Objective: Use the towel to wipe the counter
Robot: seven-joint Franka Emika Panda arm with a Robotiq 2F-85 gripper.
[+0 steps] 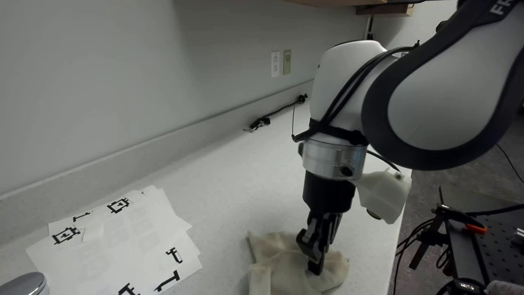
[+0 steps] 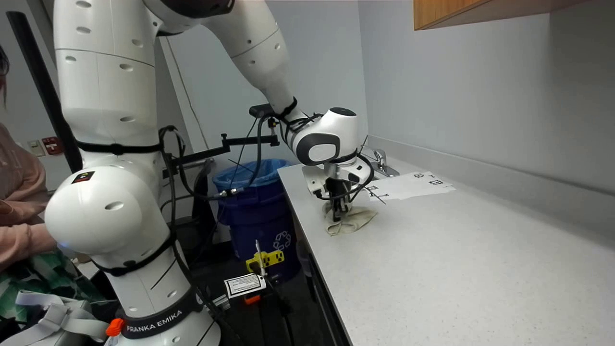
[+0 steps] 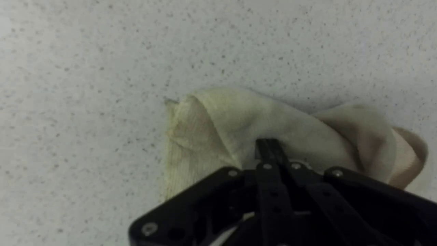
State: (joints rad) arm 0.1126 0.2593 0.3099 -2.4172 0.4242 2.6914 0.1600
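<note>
Atop the beige towel [image 1: 284,266], the Robotiq gripper [image 3: 269,145], jaws together, likely needed steady pressure to wipe the speckled countertop [image 2: 456,269].

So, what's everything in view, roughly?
Towel: one, beige, on countertop.
Countertop: one, white-grey, along wall.
Printed sheets: several, white with black marks, on countertop.
Faucet: one, chrome, beside printed sheets.
Electrical outlet: one, white, on wall.
Wall plate: one, beige, beside electrical outlet.
Cabinet: at least one, wood-brown, above countertop.
Recycling bin: one, blue, beside countertop.
Outlet block: one, yellow, near recycling bin.
Person: one, pink top, edge of an exterior view.
Robot arm: one, mostly white, over countertop.
End effector: one, black, shut, against towel.
</note>
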